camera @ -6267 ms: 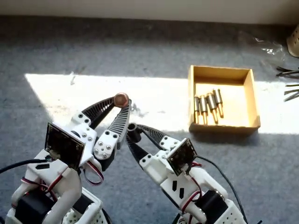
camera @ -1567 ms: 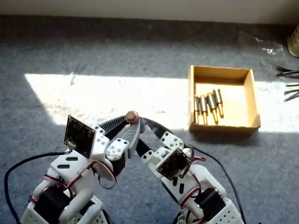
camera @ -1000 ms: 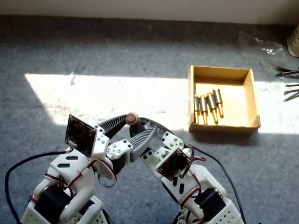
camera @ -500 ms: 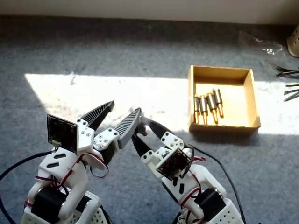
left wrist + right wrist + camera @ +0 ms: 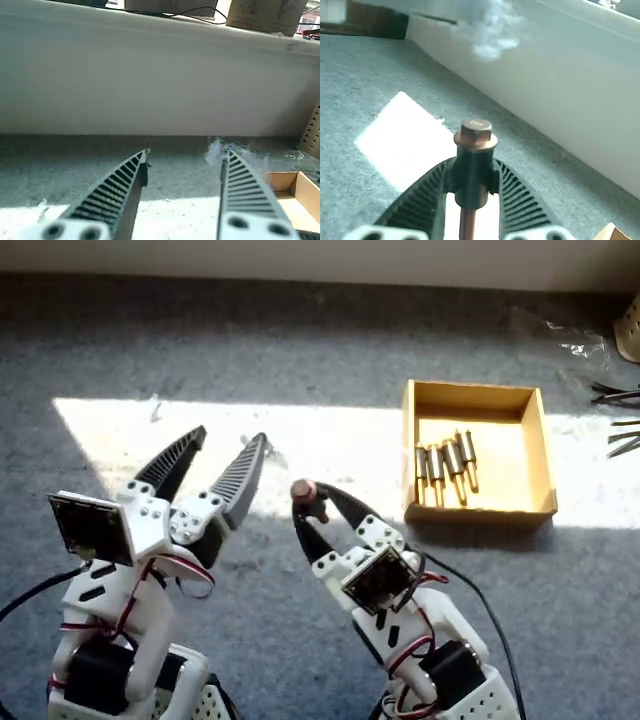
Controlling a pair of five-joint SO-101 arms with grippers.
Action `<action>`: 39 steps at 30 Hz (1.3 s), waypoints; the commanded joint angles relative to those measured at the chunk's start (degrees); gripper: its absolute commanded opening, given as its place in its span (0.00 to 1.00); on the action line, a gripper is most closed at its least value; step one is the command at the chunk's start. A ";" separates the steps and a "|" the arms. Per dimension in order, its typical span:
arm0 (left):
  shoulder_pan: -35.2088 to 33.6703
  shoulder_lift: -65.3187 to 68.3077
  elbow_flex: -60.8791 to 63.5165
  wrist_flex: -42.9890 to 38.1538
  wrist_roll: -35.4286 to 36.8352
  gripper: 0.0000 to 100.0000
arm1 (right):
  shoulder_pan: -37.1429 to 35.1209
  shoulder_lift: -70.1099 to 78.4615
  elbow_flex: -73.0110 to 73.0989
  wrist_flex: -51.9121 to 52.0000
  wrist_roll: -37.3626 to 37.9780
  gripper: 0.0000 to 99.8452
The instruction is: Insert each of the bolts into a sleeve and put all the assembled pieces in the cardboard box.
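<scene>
At the left of the table (image 5: 300, 350), the left gripper (image 5: 230, 435) (image 5: 188, 151) is raised above the surface with its fingers spread wide and nothing between them. To its right, near the centre, the right gripper (image 5: 318, 505) (image 5: 472, 175) is pinching a black sleeve (image 5: 316, 509) (image 5: 470, 182) with a copper bolt (image 5: 303, 490) (image 5: 475, 134) seated in it. The long axis of the bolt runs across the fingers, roughly upright: the hex head projects above the fingertips, pointing upward, and the shank emerges from the sleeve's other end. Farther right, well apart, the cardboard box (image 5: 475, 393) rests on the table. It contains several assembled pieces (image 5: 445, 468) lying side by side, long axes roughly parallel.
</scene>
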 commanded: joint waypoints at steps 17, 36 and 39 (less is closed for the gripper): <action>-6.99 -0.13 10.95 -1.41 -8.26 0.08 | 17.98 -0.57 -6.11 5.49 -7.21 0.01; -11.12 -0.13 13.41 -1.58 -8.26 0.27 | 28.26 6.99 -15.87 12.09 -7.47 0.01; -11.03 -0.13 13.41 -1.41 -8.26 0.22 | 30.46 15.08 -19.30 12.09 -7.47 0.01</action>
